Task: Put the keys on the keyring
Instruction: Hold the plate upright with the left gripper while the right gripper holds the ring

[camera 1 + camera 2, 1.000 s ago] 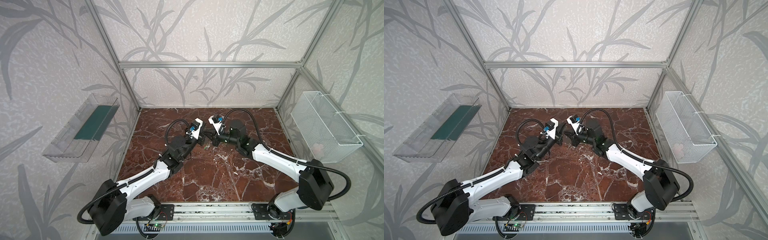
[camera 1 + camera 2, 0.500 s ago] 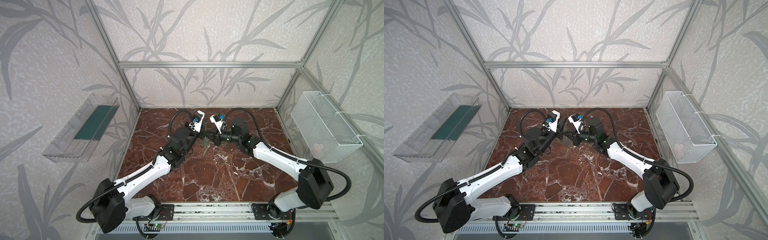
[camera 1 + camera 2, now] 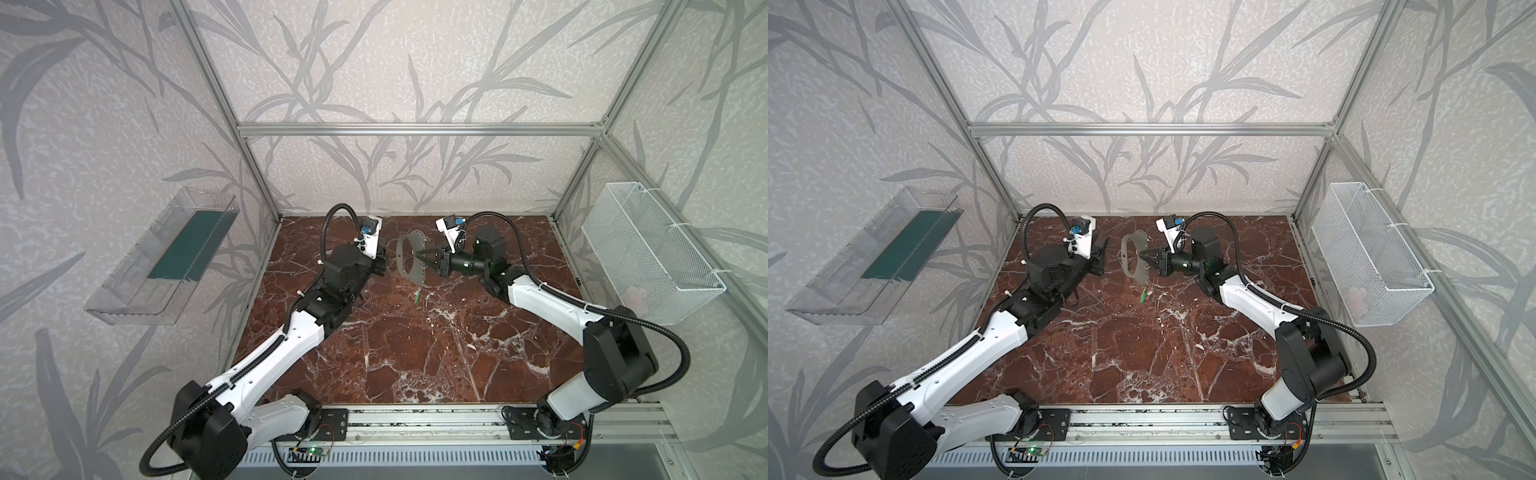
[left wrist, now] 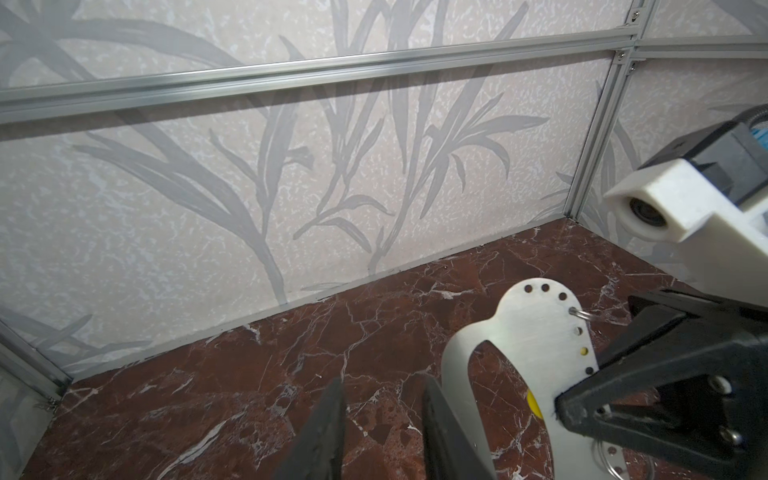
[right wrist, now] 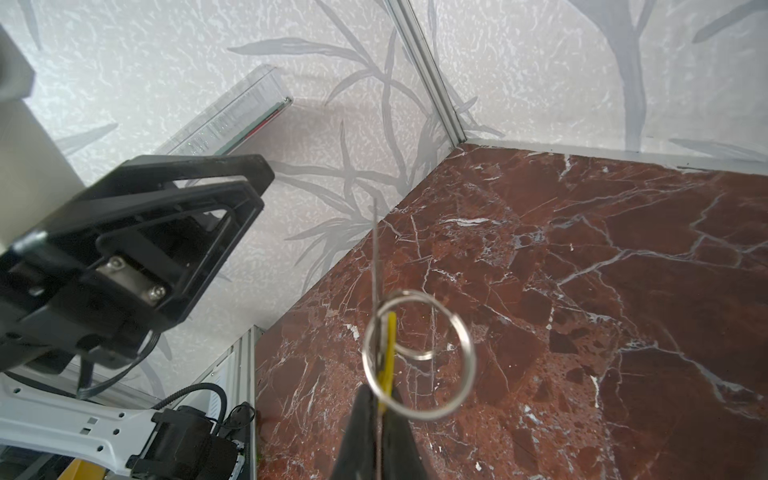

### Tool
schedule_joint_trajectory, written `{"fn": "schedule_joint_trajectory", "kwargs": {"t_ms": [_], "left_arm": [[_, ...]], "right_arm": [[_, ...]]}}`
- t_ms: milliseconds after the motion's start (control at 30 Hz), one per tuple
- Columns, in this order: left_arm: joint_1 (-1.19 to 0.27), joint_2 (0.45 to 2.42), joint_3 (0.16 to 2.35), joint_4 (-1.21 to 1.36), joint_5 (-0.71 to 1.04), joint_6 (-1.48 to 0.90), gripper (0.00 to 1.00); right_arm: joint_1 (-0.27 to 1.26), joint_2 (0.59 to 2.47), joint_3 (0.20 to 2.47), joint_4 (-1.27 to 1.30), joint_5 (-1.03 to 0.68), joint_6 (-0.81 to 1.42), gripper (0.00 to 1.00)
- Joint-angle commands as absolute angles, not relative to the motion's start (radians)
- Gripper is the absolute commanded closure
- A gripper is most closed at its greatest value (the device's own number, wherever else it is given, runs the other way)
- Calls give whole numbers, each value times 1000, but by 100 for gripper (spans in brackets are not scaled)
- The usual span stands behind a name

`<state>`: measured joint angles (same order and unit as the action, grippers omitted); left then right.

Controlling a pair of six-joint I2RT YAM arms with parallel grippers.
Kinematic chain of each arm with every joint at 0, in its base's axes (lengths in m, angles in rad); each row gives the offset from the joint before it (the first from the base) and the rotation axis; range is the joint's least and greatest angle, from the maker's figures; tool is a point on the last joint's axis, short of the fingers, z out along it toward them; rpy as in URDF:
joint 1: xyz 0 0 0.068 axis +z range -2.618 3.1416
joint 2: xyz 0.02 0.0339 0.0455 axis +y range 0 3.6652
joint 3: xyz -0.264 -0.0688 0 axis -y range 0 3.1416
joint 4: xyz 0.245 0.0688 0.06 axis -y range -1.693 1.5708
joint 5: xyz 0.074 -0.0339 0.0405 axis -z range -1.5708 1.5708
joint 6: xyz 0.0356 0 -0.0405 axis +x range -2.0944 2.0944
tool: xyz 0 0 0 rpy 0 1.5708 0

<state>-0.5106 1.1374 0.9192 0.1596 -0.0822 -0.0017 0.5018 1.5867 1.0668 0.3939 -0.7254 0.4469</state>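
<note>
Tabletop [image 3: 415, 353]: red marble, lying beneath.
Right pincer [image 3: 419, 254]: pinching keyring [image 4: 536, 332] upright; green key [image 3: 417, 296] and yellow key [image 4: 533, 405] seemingly hanging on it.
Left pincer [image 4: 382, 419]: standing spread, empty.
Next: probably handing keyring to left pincer.

Yellow key tag [image 4: 533, 405]: mostly hidden behind the keyring [image 4: 536, 332]; a sliver shows at its edge. Green key tag [image 3: 417, 296]: just below the keyring in both top views, too small for label detail. Keyring's lower end: cut off in left wrist view.
</note>
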Motion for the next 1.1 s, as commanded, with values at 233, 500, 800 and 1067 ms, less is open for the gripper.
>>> {"fn": "schedule_joint_trajectory", "kwargs": {"t_ms": [233,500,800,1067], "left_arm": [[-382,1153,931,20,332,-223,64],[-314,1201,871,217,610,-344,64],[-282,1263,838,382,742,-437,63],[-275,1313,841,474,830,-497,64]], "right_arm": [[486,1598,1080,508,-794,478,100],[481,1595,1078,546,-828,492,100],[479,1598,1071,587,-852,512,100],[480,1607,1066,642,-885,540,100]]}}
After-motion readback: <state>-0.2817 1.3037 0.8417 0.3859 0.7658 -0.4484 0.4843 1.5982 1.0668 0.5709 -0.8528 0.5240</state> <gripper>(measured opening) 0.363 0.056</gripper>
